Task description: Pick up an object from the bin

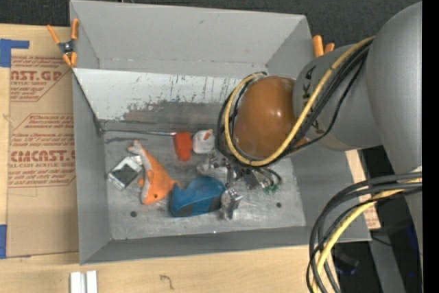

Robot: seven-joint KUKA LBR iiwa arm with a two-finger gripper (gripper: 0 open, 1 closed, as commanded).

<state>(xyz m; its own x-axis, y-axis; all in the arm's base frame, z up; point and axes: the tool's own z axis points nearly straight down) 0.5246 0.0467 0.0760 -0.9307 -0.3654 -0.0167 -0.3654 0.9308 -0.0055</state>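
Low over the floor of the bin (185,31), toward 4 o'clock from its middle, the end effector (230,199) hangs beneath the arm's orange-brown wrist cover. How far open it is cannot be told (its metal parts overlap from this angle), and nothing is seen in its hold.

Nearest thing: a rounded blue lump (194,197), lying at 9 o'clock from the end effector, just beside it and possibly touching at its near end. Its long axis runs roughly from 9 to 3 o'clock, so it points almost straight at the tool.

Other contents, all farther off:
- an orange fish-shaped toy (156,182), against the lump's 9 o'clock end
- a small orange-red cylinder (182,145) and a white piece (203,141), at about 11 o'clock
- a grey-and-black square packet (125,173), well apart at 9 o'clock

Judgement: a grasp on the lump needs a short shift toward 9 o'clock, closing across its short width.
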